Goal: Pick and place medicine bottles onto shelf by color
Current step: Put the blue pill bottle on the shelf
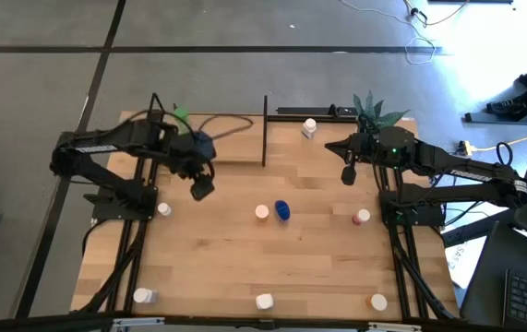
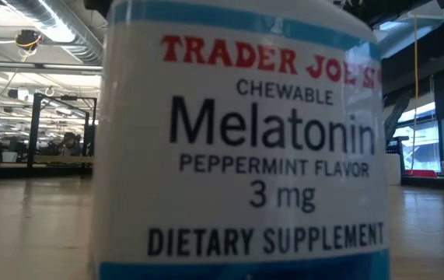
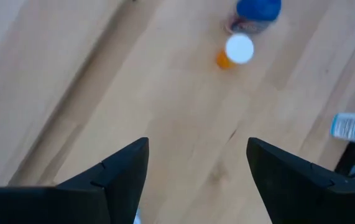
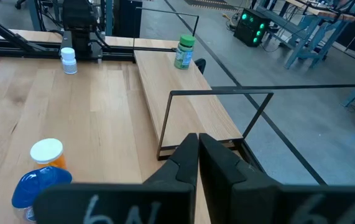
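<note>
My left gripper [image 1: 201, 189] hangs open above bare tabletop at the left, nothing between its fingers [image 3: 197, 146]. My right gripper [image 1: 347, 175] is shut and empty [image 4: 197, 155], hovering near the shelf's right end. The shelf [image 1: 235, 143] lies along the far side. A green bottle [image 4: 184, 51] stands upright on its left end, and a white one [image 1: 309, 128] stands at its right. At mid-table stand an orange bottle with a white cap [image 1: 261, 212] and a blue bottle [image 1: 282, 210]. Both show past my left fingers, the orange bottle [image 3: 236, 50] nearer than the blue bottle [image 3: 258, 12].
More bottles stand on the table: a white one [image 1: 163, 210] by the left arm, a white-capped pink one [image 1: 362, 217] at the right, and three along the near edge [image 1: 264, 301]. A white melatonin bottle [image 2: 241, 140] fills the low view. A potted plant [image 1: 371, 109] stands at the far right.
</note>
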`<move>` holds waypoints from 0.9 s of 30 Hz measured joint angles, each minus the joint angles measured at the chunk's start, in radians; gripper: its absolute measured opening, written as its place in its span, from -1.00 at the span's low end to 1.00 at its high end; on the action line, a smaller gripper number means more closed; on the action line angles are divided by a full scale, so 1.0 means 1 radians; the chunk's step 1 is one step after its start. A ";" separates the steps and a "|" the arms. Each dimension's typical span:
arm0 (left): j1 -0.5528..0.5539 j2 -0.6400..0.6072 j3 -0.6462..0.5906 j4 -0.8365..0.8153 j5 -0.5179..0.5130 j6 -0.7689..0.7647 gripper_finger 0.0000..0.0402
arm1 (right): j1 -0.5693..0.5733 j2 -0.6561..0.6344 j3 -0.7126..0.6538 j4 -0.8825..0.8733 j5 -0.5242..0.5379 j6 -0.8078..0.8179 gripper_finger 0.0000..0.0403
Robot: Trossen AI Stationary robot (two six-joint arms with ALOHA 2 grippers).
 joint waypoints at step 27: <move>-0.141 -0.035 -0.197 0.076 -0.048 -0.044 0.32 | 0.012 -0.007 0.010 0.098 -0.249 0.209 -0.93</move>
